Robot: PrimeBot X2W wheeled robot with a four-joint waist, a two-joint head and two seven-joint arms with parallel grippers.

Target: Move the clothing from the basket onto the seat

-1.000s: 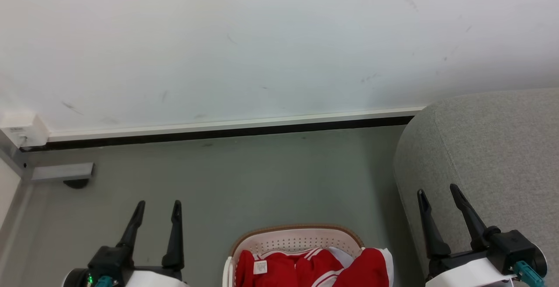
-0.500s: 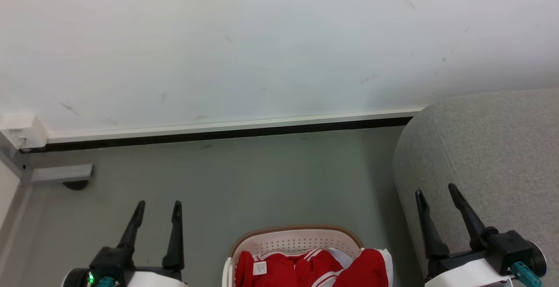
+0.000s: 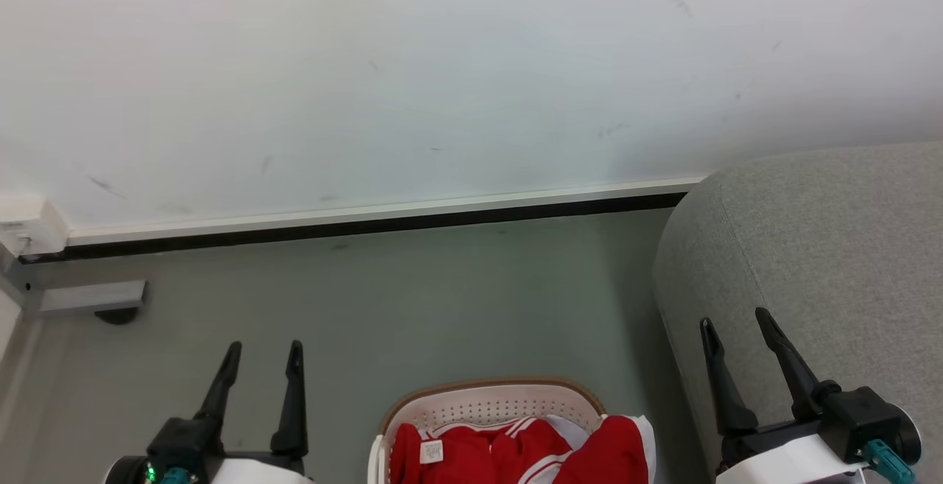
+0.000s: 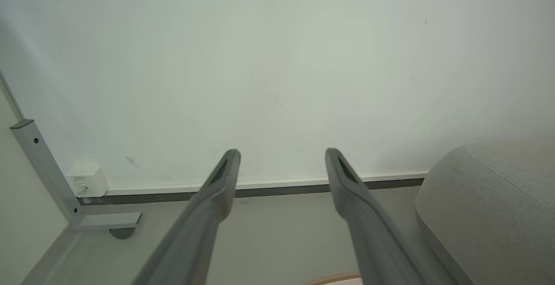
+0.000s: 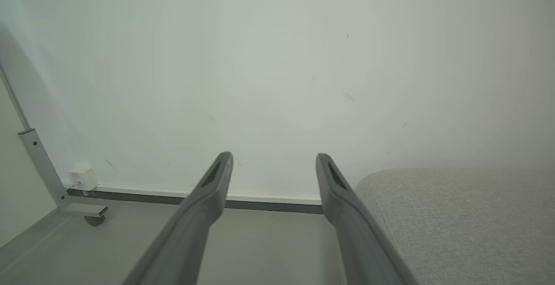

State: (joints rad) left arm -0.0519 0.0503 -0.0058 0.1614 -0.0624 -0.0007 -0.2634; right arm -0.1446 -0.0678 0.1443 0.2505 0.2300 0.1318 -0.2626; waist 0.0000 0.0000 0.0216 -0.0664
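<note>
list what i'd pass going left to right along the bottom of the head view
left tool → basket holding the clothing → right tool, in front of the seat

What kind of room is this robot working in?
Probably a plain indoor room, perhaps a test space set up like a home: a bare white wall with a baseboard, a grey upholstered seat, and a laundry basket of red clothing on the grey floor.

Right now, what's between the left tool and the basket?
Just bare grey floor, seen in the head view, between the left tool and the basket.
</note>
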